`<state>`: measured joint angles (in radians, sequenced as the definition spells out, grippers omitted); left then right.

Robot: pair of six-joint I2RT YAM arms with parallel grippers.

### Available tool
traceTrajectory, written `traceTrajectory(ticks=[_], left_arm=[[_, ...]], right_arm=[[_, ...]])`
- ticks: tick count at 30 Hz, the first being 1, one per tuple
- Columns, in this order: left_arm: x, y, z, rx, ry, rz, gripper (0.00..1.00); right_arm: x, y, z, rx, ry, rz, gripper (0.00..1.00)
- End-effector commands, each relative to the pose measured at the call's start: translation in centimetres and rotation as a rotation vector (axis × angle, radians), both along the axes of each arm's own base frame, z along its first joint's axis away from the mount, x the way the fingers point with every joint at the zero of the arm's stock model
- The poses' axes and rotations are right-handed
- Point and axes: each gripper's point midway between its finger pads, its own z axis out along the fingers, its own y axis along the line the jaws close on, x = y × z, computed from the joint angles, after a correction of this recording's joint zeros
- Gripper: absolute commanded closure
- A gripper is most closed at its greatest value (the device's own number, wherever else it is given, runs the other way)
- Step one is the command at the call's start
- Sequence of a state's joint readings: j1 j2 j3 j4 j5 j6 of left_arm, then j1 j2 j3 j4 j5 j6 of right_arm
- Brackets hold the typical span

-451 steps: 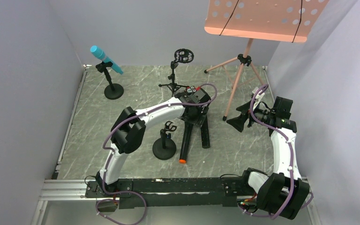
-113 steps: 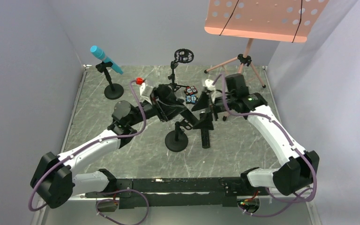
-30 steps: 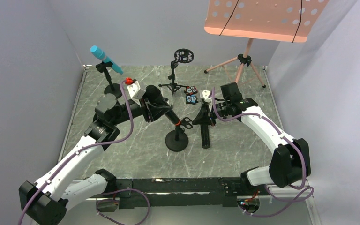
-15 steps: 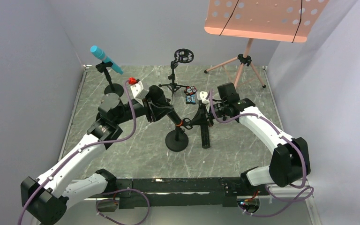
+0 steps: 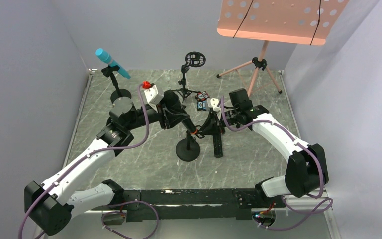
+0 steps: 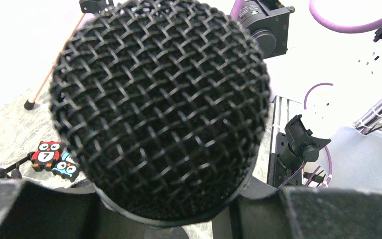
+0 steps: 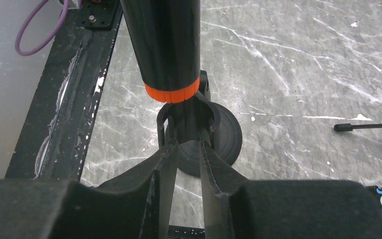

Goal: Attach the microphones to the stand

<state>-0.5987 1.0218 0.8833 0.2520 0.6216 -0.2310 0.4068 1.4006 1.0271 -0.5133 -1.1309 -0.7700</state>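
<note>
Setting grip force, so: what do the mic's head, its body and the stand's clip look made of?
The head: woven wire mesh, likely metal, matt black; the open weave shows. The body: smooth semi-gloss black, plastic or coated metal, cannot tell; its orange ring looks plastic, faintly ribbed. The clip: matt black split ring, probably moulded plastic.

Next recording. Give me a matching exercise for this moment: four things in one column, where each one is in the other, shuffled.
1 blue mic
2 orange-ended mic
3 clip
4 music stand

A in left gripper
B back right
C on back-left stand
D pinched by right gripper

Pairs: 1-C; 2-A; 3-D; 4-B
</note>
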Motion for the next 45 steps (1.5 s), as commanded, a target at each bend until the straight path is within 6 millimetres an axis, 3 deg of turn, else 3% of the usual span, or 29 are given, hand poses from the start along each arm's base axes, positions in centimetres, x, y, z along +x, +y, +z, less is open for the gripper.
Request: traceTrajectory(ticks=[1,18,45], left_arm=[[0.0,-0.6,3.7,-0.066,-0.106,0.0,1.0],[1.6,-2.2,2.6,-0.097,-0.105,0.041,1.0],[2.0,-2.6,-6.8,0.068,0.101,0.018,1.0]], right_arm=[[-0.8,0.2,0.6,0.033,-0.034,0.034,0.67],[-1.1,0.1,0.1,0.028,-0.019,0.043,0.6],[-1.5,-0.4,-0.4,-0.002,-0.027,0.056,0.53]])
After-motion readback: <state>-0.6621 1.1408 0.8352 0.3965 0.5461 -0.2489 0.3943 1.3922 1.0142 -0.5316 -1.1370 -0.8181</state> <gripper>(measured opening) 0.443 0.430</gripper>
